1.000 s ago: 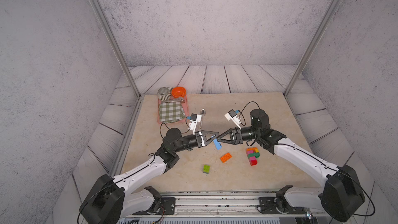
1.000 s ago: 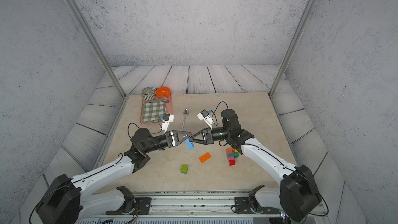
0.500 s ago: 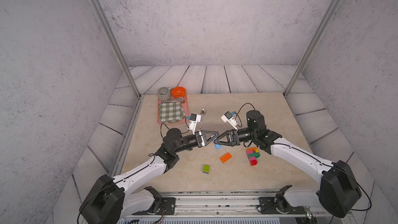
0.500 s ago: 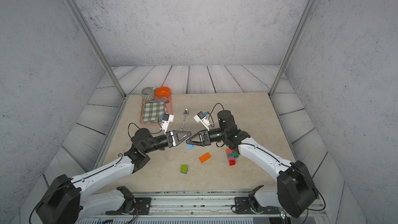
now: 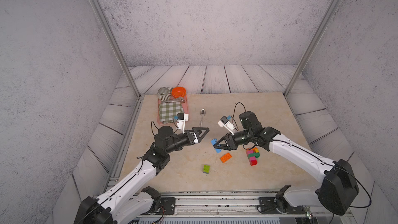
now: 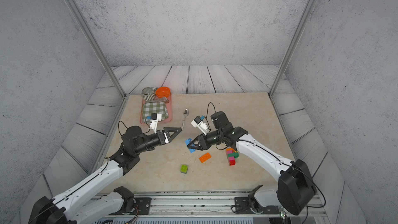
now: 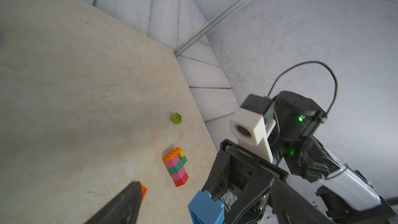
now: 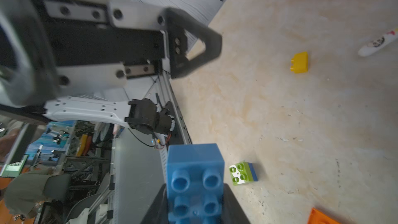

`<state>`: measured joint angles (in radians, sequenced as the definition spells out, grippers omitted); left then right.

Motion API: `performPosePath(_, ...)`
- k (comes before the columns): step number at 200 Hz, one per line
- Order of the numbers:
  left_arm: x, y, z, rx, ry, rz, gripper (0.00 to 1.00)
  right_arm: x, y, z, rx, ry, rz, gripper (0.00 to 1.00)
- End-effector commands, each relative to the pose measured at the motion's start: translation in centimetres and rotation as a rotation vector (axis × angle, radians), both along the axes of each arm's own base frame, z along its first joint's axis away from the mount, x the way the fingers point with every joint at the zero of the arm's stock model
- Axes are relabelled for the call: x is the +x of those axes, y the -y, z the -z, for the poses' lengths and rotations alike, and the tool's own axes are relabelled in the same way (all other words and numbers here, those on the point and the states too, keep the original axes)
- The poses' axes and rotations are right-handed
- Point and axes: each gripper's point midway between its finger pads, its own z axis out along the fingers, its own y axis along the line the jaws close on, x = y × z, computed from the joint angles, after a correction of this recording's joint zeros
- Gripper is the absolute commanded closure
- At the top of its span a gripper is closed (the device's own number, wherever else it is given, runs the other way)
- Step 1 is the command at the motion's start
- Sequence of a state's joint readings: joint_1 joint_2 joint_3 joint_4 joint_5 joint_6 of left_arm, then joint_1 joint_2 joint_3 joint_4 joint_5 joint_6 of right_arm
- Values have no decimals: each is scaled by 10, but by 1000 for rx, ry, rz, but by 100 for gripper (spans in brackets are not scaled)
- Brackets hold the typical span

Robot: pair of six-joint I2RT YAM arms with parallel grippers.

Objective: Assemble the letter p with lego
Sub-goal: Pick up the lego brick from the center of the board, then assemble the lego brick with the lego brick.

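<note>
Above the beige desk [image 5: 269,113], right pincer [image 5: 216,146] faces left pincer [image 5: 205,130].
The right clamps a blue studded plastic brick [image 5: 213,142]; the left gapes wide, empty, close by.

2 arms [image 5: 133,175]: white shells, black joints | pincer fingers [image 5: 200,128]: black triangles | wrist cameras [image 5: 224,123]: white | cables [image 7: 311,62]: black

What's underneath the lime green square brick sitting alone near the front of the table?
A dark blue brick sits under the lime green square brick; only its side shows, in the right wrist view. Its underside, against the beige table, is covered.
</note>
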<state>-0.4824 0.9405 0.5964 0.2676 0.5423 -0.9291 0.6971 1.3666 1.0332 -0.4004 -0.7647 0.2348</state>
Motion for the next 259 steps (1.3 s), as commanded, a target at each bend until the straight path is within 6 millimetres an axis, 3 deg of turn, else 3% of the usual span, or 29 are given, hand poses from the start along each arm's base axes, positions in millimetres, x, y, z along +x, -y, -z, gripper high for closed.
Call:
performPosePath(1,17,-46,46,229,-125,-179,2,-3,19,54,-348,166,-15,100)
performPosePath(57,45,-107,128,282,-291,-404,2,-7,17,100,-771,362,-184,100)
performPosePath(97,47,-141,160,279,-357,-500,2,-19,8,116,-903,482,-333,100)
performPosePath(132,46,-156,170,243,-391,-544,2,-28,-8,120,-888,496,-390,100)
performPosePath(186,46,-157,167,234,-386,-543,2,-29,-26,126,-873,476,-406,100)
performPosePath(259,46,-156,167,230,-385,-538,2,-44,-29,146,-872,419,-447,100)
